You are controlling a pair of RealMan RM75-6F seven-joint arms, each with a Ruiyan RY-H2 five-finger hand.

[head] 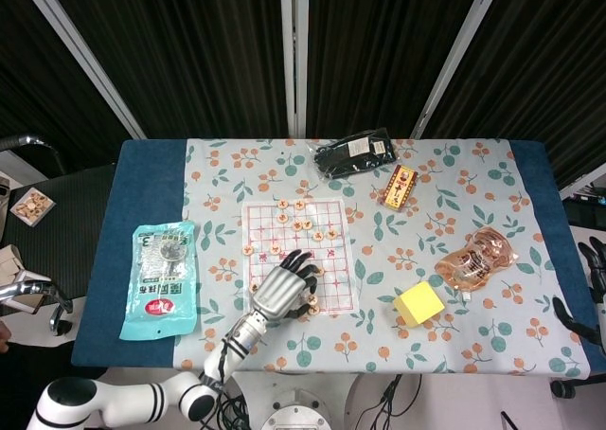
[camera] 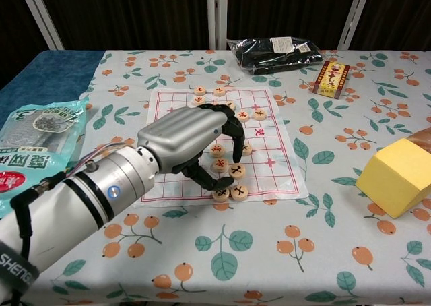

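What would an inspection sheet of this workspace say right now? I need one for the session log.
Surface: table under a floral cloth, blue at both ends.
Job's things: chess board sheet with round wooden pieces; one piece pinched in the left hand's fingertips above the board, two pieces at the near edge.
Clutter: green packet, black pouch, small card box, yellow block, clear orange-tinted bag.
Hands: left hand over the board, holding a piece; right hand off the table's right edge, fingers apart, holding nothing.
Cables: thin wires along the left wrist.
Surroundings: dark curtains, white poles, chair at left.
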